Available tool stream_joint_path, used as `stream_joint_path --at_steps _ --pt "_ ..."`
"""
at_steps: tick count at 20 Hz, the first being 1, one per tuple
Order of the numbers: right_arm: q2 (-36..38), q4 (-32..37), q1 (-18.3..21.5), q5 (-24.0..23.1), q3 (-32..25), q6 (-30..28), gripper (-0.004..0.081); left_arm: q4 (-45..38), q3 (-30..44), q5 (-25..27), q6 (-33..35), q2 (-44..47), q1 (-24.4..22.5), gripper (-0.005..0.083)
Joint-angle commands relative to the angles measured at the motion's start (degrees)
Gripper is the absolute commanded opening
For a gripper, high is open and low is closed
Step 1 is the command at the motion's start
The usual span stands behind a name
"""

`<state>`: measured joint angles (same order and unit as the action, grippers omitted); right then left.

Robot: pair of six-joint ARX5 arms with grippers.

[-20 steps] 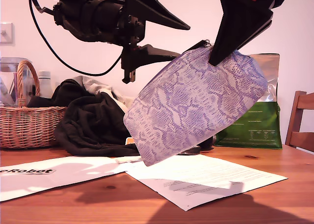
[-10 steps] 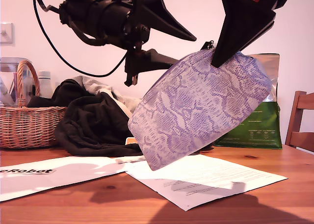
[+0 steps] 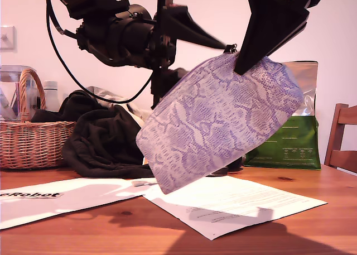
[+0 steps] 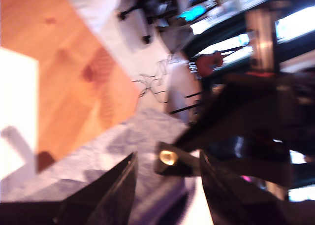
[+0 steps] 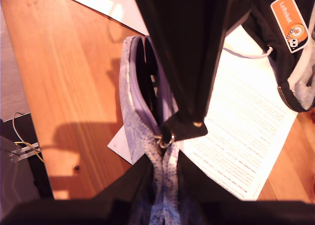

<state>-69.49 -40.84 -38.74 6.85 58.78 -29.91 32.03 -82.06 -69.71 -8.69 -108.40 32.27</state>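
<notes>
above the paper sheet (image 3: 240, 205), the snakeskin pouch (image 3: 217, 126) hangs tilted from my second gripper (image 3: 245, 62), clenched on its top corner; my first gripper (image 3: 196, 62) has closed in, jaws spread around the zipper edge.

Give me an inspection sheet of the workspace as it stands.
Surface: wooden table, with printed papers lying on it.
Job's things: snakeskin-print pouch, held tilted in the air with its mouth partly open; black zip tab at its top end.
Clutter: dark clothing heap, wicker basket, green bag.
Hands: my second hand is clamped on the pouch's top end; my first hand is open, fingers either side of the zip tab.
Cables: black cable loops under the first arm.
Surroundings: chair at the exterior view's right.
</notes>
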Motion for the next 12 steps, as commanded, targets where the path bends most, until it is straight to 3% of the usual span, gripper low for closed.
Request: stream_joint_path --at_steps 1,12 --pt "0.7 0.9 -0.3 0.2 -0.3 0.0 -0.0012 -0.6 0.2 -1.6 -0.5 -0.8 0.3 0.0334" --pt "0.7 1.0 -0.3 0.1 -0.3 0.1 -0.0012 -0.9 0.2 -1.6 -0.3 -0.8 1.5 0.0213"
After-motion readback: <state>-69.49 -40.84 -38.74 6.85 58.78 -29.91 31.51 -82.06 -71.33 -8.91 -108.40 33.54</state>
